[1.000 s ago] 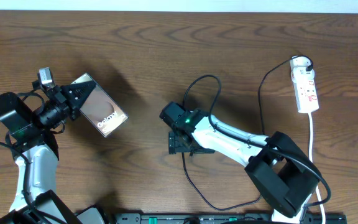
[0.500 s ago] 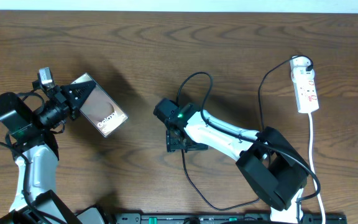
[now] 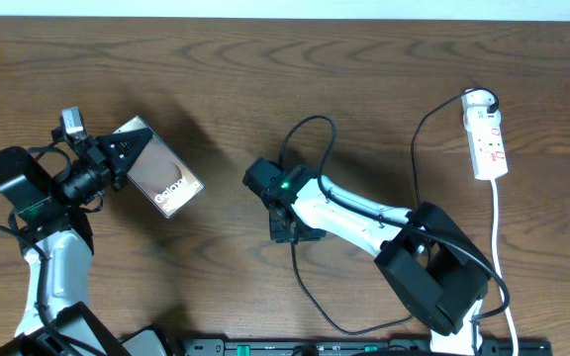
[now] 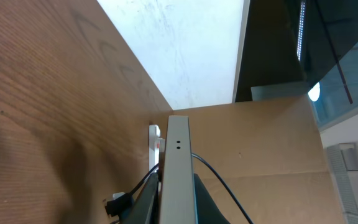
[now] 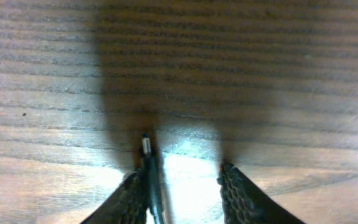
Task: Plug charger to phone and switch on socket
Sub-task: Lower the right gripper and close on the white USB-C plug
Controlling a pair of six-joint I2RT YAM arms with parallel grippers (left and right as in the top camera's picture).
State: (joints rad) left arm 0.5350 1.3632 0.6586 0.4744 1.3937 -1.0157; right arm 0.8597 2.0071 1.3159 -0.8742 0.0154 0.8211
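- Overhead view alone showed the layout: socket (image 3: 487, 138) lay at the table's (image 3: 265, 59) far right, and the phone (image 3: 166, 181) was at the left in the left gripper (image 3: 130, 148).
- Left wrist view alone showed the phone edge-on, with the fingers pressed against both faces.
- Right wrist view alone showed the right gripper (image 5: 182, 180) with its fingers apart; the charger (image 5: 146, 148) plug tip lay against one finger, the other clear of it.
- Count: one phone, one charger, one socket, two grippers.

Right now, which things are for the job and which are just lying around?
For the job: Galaxy phone, black charger cable, white power strip.
Just there: cardboard panel, black rail along the bottom edge.
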